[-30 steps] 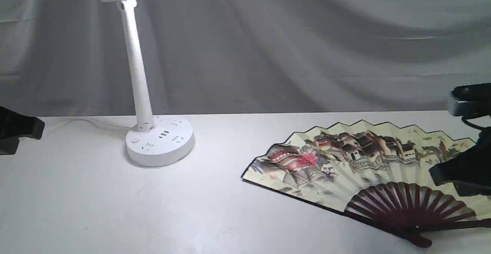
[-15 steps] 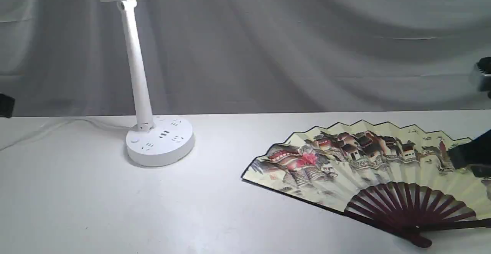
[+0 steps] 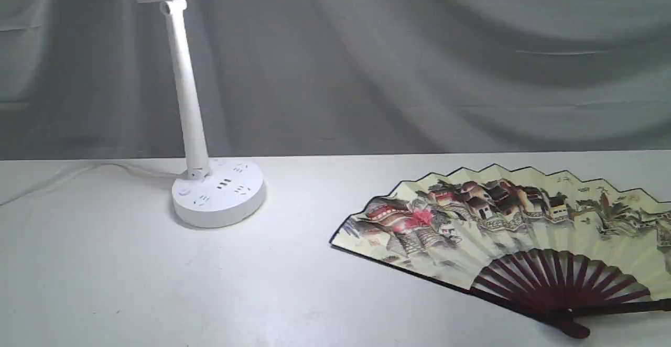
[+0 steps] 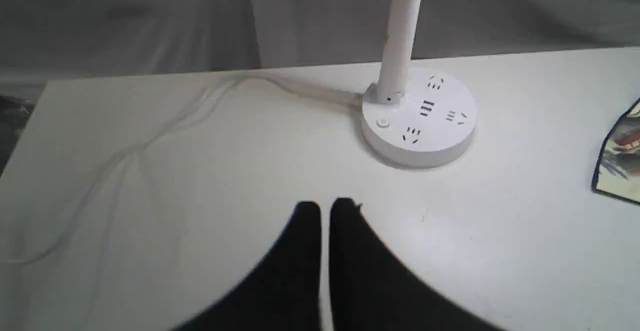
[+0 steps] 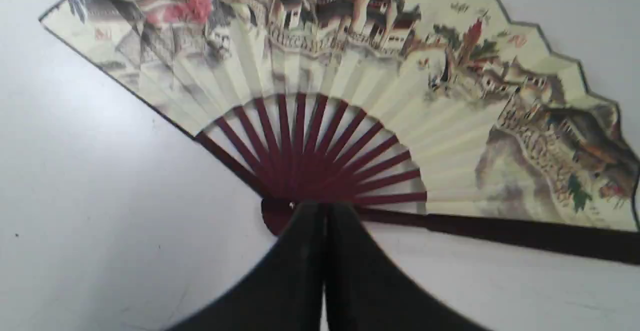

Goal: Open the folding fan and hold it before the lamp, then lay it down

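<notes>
My left pincer (image 4: 325,208) is pressed together, its two black fingers (image 4: 305,251) side by side with only a sliver between them, and it pinches nothing. It hangs over bare table (image 3: 105,273), on the front side of the lamp (image 3: 188,100) and apart from it. The lamp stands upright near the table's back edge, left of the middle. Its slim white stem rises from a round base (image 3: 218,192) with sockets and a button, and its flat bar head reaches out level at the top. A pale cord (image 4: 150,136) runs from the base along the back of the table toward the left edge.

My right pincer (image 5: 325,208) is also pressed together and pinches nothing. Through my right wrist camera its tips line up with the pivot (image 5: 277,216) of the folding fan (image 3: 503,221), but they are well above it and do not touch it.

The folding fan lies fully spread and flat on the table, painted side up, toward the front right corner and well apart from the lamp. Its pivot points to the front edge and its scalloped rim to the back edge. One dark guard runs out toward the table's middle, the other toward the right edge. The cream pleats show buildings and hills above maroon ribs (image 3: 561,279).
</notes>
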Robot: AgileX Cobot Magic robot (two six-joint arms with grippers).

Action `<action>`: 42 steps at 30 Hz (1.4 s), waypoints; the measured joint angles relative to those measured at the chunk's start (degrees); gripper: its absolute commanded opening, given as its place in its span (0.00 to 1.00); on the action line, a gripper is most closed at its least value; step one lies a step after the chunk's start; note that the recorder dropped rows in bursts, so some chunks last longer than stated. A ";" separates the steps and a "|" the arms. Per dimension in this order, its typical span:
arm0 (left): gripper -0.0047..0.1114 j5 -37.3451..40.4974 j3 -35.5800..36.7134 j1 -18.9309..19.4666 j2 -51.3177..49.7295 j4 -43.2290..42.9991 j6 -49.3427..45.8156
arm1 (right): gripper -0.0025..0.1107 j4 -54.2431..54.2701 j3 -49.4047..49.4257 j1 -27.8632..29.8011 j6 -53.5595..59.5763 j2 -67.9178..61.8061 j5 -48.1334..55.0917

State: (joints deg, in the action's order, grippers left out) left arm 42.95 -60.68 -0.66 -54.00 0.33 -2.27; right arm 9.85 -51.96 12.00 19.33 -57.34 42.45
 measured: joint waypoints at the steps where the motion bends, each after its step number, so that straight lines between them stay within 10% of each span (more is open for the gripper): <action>1: 0.04 -0.28 0.93 0.00 1.88 0.32 0.00 | 0.02 0.00 0.00 0.00 0.00 2.21 0.00; 42: 0.04 3.91 13.76 0.00 50.59 -0.33 0.51 | 0.02 0.51 0.08 0.00 -1.46 55.69 13.14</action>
State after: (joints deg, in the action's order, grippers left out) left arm 46.87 -46.92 -0.66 -3.41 0.00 -1.76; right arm 10.36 -51.88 12.00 17.87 -1.65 55.59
